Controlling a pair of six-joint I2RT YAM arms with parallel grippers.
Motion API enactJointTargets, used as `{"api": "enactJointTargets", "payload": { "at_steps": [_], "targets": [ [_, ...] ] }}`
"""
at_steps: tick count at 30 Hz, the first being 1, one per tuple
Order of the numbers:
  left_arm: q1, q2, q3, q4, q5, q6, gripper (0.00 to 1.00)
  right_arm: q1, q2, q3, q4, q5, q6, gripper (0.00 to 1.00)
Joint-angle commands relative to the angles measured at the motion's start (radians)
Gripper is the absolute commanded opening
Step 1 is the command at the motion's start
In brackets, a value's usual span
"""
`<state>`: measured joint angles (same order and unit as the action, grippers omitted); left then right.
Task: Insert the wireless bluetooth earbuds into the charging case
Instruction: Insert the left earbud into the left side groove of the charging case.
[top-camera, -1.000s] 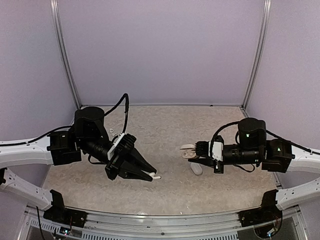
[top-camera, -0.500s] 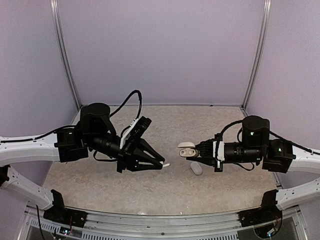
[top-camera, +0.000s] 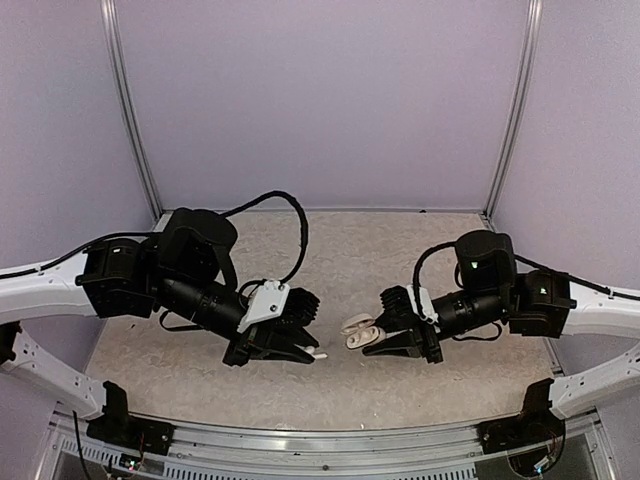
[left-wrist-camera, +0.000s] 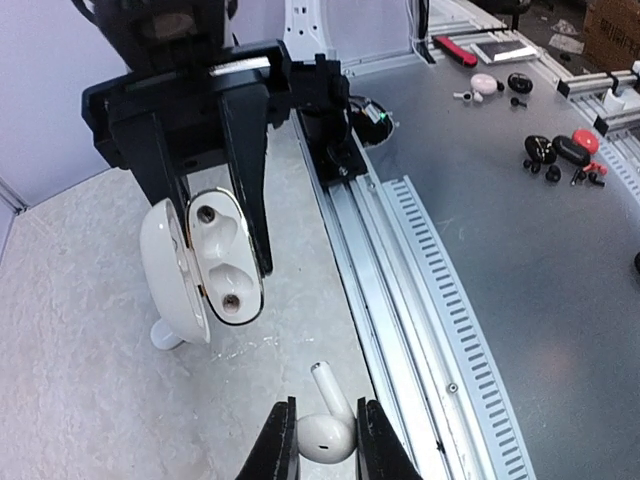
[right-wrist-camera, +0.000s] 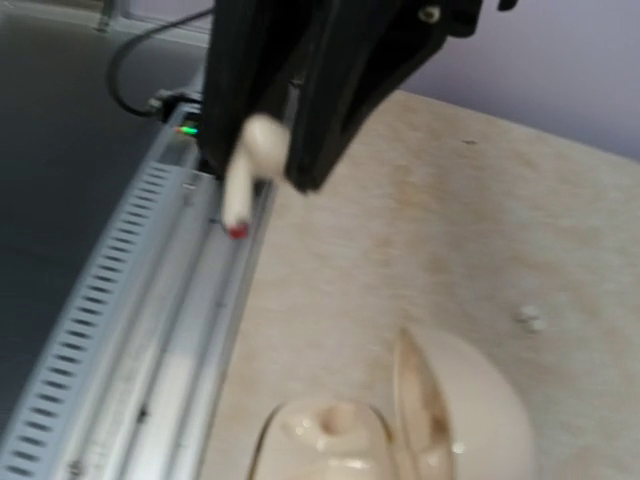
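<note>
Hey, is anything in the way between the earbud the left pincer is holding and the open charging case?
Nothing visible. The earbud sits pinched in the left pincer, and only open air separates it from the charging case, held open in the right pincer with both sockets facing it and looking empty.

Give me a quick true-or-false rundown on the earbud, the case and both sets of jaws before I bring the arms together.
1. The left jaws are shut on an earbud. True.
2. The charging case lies flat on the table. False: the right jaws hold it aloft.
3. The case lid is closed. False: it stands open.
4. Both sockets in the case are empty. True.
</note>
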<state>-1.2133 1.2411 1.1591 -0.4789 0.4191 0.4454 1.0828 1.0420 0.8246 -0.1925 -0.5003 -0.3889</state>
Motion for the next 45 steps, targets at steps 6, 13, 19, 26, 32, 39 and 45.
{"api": "enactJointTargets", "payload": {
  "at_steps": [6,13,19,26,32,39,45],
  "targets": [
    [-0.144,0.05,0.079,-0.231,-0.313,0.163,0.07,-0.003,0.086,0.007,-0.016,-0.186,0.13,0.0],
    [-0.225,0.11,0.137,-0.297,-0.431,0.182,0.06,-0.007,0.135,0.005,0.007,-0.268,0.193,0.0],
    [-0.284,0.147,0.172,-0.346,-0.554,0.198,0.06,-0.007,0.168,-0.014,0.047,-0.327,0.252,0.0],
    [-0.342,0.16,0.197,-0.359,-0.661,0.243,0.06,-0.008,0.212,-0.018,0.074,-0.377,0.301,0.0],
    [-0.373,0.169,0.22,-0.352,-0.71,0.287,0.06,-0.008,0.237,-0.009,0.085,-0.396,0.329,0.0],
    [-0.391,0.186,0.224,-0.352,-0.748,0.319,0.06,-0.008,0.266,0.004,0.081,-0.406,0.348,0.0],
    [-0.413,0.205,0.234,-0.353,-0.764,0.342,0.06,-0.008,0.285,0.02,0.075,-0.415,0.359,0.0]
  ]
}}
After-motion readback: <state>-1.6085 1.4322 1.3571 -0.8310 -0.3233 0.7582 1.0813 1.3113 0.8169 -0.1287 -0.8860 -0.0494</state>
